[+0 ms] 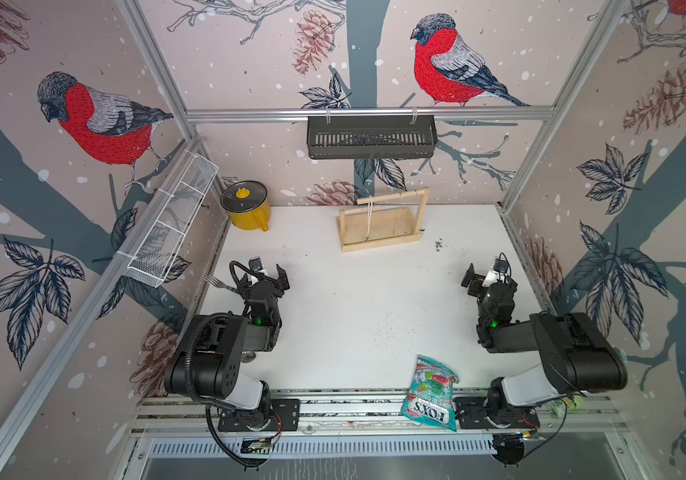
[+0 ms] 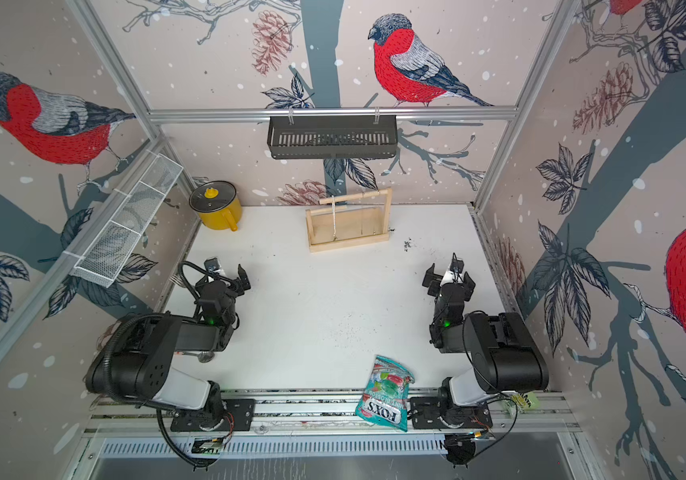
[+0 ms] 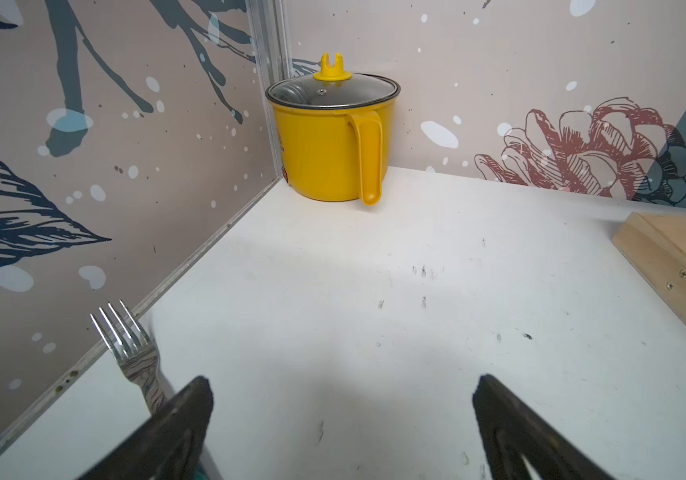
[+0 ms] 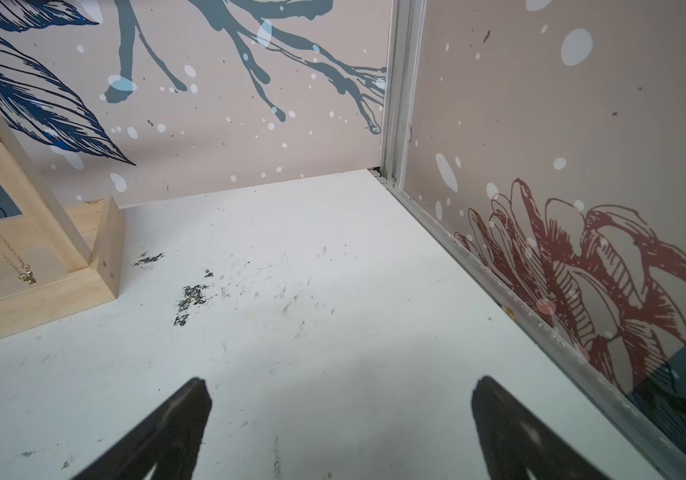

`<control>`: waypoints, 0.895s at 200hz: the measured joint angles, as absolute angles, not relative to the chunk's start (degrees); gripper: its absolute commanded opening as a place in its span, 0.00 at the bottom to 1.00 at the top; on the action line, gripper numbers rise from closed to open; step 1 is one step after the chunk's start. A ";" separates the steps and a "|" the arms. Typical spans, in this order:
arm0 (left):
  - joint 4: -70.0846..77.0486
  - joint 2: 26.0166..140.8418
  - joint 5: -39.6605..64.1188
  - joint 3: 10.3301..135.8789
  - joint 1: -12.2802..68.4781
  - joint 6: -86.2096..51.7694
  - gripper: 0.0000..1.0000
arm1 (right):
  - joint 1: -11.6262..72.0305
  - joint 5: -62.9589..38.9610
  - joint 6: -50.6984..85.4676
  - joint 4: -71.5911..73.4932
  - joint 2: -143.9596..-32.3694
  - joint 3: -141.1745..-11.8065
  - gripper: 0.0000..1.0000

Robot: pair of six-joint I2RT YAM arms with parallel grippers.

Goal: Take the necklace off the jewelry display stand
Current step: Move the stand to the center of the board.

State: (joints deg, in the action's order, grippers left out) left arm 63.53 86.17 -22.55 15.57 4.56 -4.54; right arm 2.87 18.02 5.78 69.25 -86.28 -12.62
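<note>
White tabletop (image 1: 354,316) inside bird-papered walls is carrying the pale wooden jewelry display stand (image 1: 378,244) near the back. A silvery bead-chain necklace (image 1: 369,218) and a finer gold chain (image 4: 0,245) are hanging from its round dowel bar (image 1: 391,195). The left gripper (image 3: 343,380) and right gripper (image 4: 341,380) are hovering well apart from it, jaws spread and empty, so the whole removal is lying ahead.

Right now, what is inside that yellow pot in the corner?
The yellow pot is closed by a glass lid with a yellow knob. Through the glass only a dim greyish round shape shows. What it is, and anything lower, is hidden by the pot's wall.
</note>
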 measured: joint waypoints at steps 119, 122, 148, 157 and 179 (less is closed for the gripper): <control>63.51 86.17 -22.52 15.57 4.56 -4.54 0.98 | 2.07 16.53 5.85 69.08 -86.28 -12.71 0.99; 63.51 86.17 -22.52 15.57 4.56 -4.54 0.98 | 2.07 16.53 5.85 69.08 -86.28 -12.71 1.00; 63.51 86.17 -22.52 15.57 4.56 -4.54 0.97 | 2.11 16.53 5.82 69.08 -86.28 -12.71 0.99; 63.51 86.17 -22.52 15.57 4.56 -4.54 0.97 | 2.13 16.53 5.82 69.08 -86.28 -12.71 1.00; 63.53 86.15 -22.52 15.57 4.56 -4.54 0.97 | 2.42 16.58 5.82 69.08 -86.28 -12.71 1.00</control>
State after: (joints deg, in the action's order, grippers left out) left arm 63.53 86.15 -22.52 15.57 4.56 -4.54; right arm 2.42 16.58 5.82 69.08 -86.28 -12.71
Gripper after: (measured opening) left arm 0.972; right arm 0.995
